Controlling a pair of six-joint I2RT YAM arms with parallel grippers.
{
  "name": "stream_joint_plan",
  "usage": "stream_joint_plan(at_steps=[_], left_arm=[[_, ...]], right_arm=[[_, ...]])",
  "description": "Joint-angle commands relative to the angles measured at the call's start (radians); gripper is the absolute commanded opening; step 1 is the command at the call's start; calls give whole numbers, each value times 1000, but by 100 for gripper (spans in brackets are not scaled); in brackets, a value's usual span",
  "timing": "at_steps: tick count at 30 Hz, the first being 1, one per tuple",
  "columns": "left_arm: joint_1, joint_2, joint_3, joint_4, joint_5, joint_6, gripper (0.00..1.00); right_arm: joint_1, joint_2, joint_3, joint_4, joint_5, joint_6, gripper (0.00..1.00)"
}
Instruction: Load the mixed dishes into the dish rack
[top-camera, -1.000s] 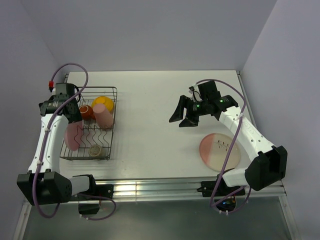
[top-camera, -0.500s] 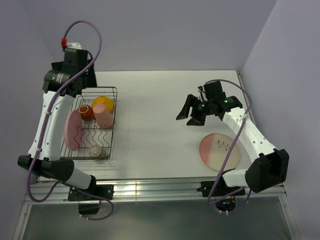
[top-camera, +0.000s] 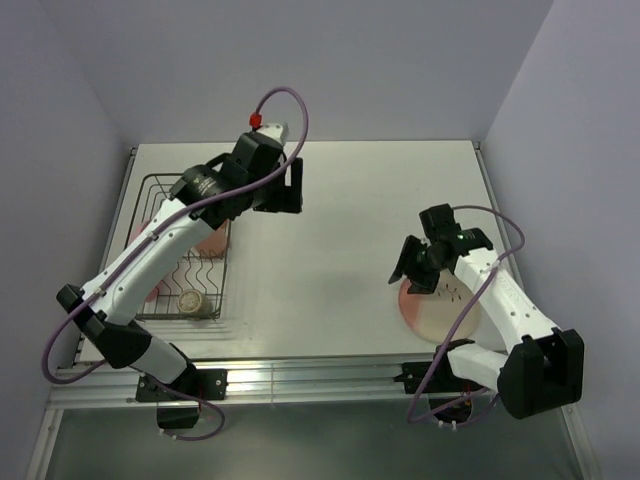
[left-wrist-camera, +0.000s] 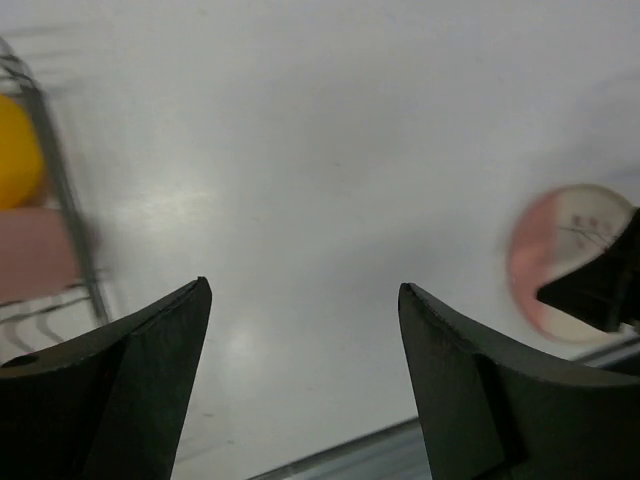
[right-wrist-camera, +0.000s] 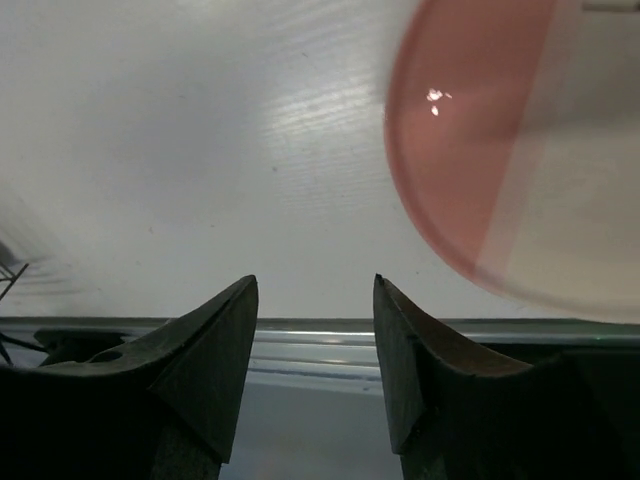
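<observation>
Two grippers, both spread and empty: my left gripper (left-wrist-camera: 305, 290) over mid-table (top-camera: 330, 250), my right gripper (right-wrist-camera: 315, 283) beside the pink-and-cream plate (right-wrist-camera: 500, 160), which lies flat, well apart from the dish rack (top-camera: 228, 280). A shallow pinch on its low rim could let it slip.

Left arm (top-camera: 150, 252) and right arm (top-camera: 512, 302): white links, black joints. A purple cable (top-camera: 297, 105) loops along each; the left one carries a red plug (top-camera: 256, 121). Left gripper (left-wrist-camera: 305, 290) and right gripper (right-wrist-camera: 315, 285) have black wedge fingers (left-wrist-camera: 140, 385).
</observation>
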Motion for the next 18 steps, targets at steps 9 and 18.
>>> stream_joint_plan(at_steps=[9, 18], left_arm=[[-23, -154, -252, 198, 335, -119, 65], [-24, -113, -306, 261, 493, -156, 37]], right_arm=[[-6, -63, -178, 49, 137, 111, 0], [-9, 110, -195, 150, 255, 86, 0]])
